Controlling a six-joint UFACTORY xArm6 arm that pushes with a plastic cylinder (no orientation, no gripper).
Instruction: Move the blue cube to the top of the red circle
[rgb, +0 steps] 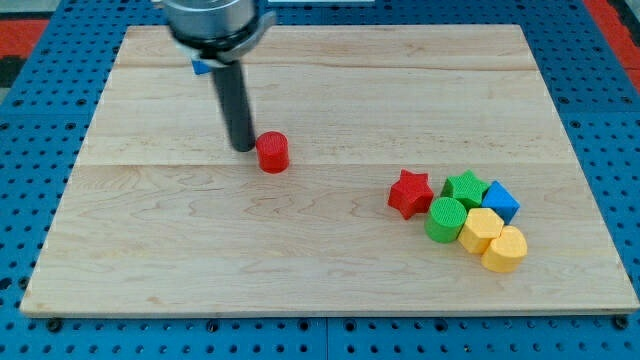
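Observation:
The red circle (272, 152), a short red cylinder, stands left of the board's middle. My tip (243, 148) rests just to its left, very close or touching; I cannot tell which. A blue triangle (501, 201) sits far to the view's right, at the right end of a cluster of blocks. It is next to a green star (464, 186) and a yellow hexagon-like block (482, 228). A small bit of the blue cube (201, 67) shows at the view's top left, mostly hidden behind the arm.
The cluster also holds a red star (410, 192), a green cylinder (446, 219) and a yellow heart (504, 249). The wooden board (150, 260) lies on a blue pegboard.

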